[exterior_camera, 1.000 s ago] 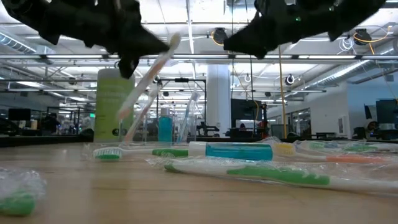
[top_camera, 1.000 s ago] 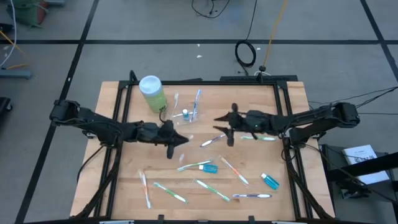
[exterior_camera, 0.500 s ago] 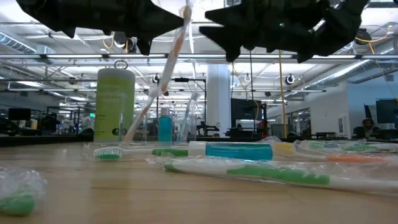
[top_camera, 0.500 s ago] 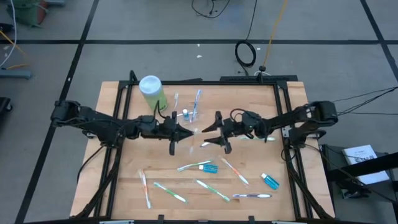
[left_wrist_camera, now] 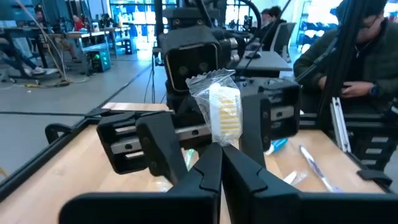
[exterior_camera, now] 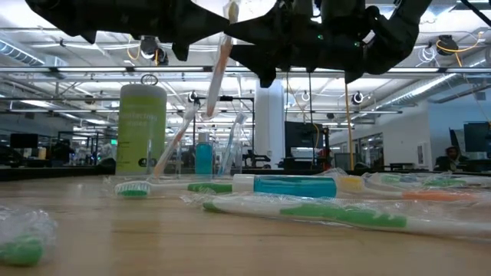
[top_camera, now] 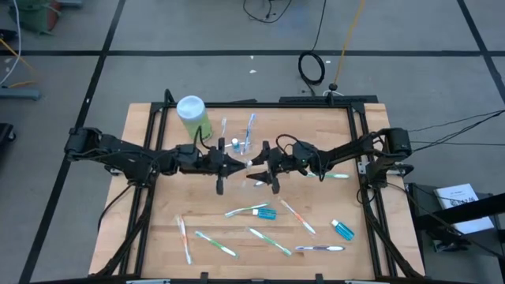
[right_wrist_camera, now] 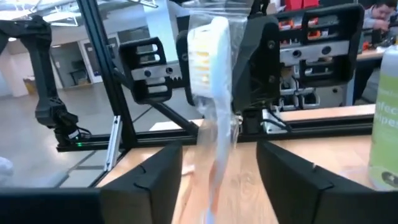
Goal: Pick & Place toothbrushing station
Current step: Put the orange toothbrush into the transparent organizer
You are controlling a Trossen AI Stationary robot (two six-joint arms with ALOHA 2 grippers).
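Observation:
My left gripper [top_camera: 235,165] is shut on a plastic-wrapped toothbrush [exterior_camera: 218,70] with a white handle and pale yellow bristles, above the table's middle. The brush stands nearly upright, head [left_wrist_camera: 224,109] up. My right gripper [top_camera: 254,167] is open and faces the left one. Its fingers [right_wrist_camera: 149,177] stand on either side of the brush [right_wrist_camera: 214,93] without touching it. The clear cup [top_camera: 246,143] stands toward the far edge with a blue brush in it. A small blue tube [top_camera: 234,145] stands beside the cup. My left gripper pinches the toothbrush between its two shut fingers [left_wrist_camera: 205,175], on the neck just below the bristle head [left_wrist_camera: 219,148]. The fingers come level from the table's left and lie across the brush. The brush is lifted clear; its handle [exterior_camera: 213,96] hangs below, slightly tilted.
A light-green bottle with a white cap [top_camera: 193,118] stands at the far left. Several wrapped toothbrushes [top_camera: 268,241] and blue toothpaste tubes [top_camera: 342,229] lie on the near half of the table. Another brush [top_camera: 335,176] lies at the right. People sit beyond the table [left_wrist_camera: 367,56].
My right gripper has gone toward the table's left, up to my left gripper, and its open fingers now flank the brush head. My left gripper has shifted a little toward the right and far edges. The held toothbrush has turned from slanted to nearly upright.

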